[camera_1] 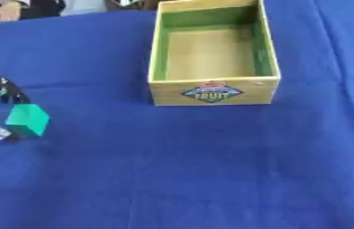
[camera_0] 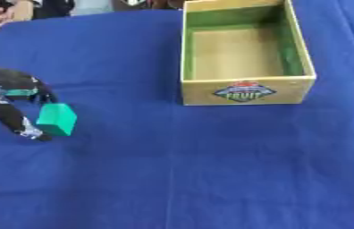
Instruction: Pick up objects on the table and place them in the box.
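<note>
Left hand [camera_0: 14, 105] at frame left pinches green block [camera_0: 56, 119], which sits tilted, slightly wider than tall in frame. Wooden fruit box [camera_0: 246, 91] upper centre-right on blue tabletop [camera_0: 211, 170], long axis running away from camera.

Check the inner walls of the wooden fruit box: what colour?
Green inner walls on the wooden fruit box, over a plain tan floor. Clearest in the left eye view.

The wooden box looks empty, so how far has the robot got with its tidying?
Nothing is packed yet: the wooden fruit box holds nothing. The left hand has its fingers round a green block at the blue cloth's left side. Carrying it over to the box remains.
</note>
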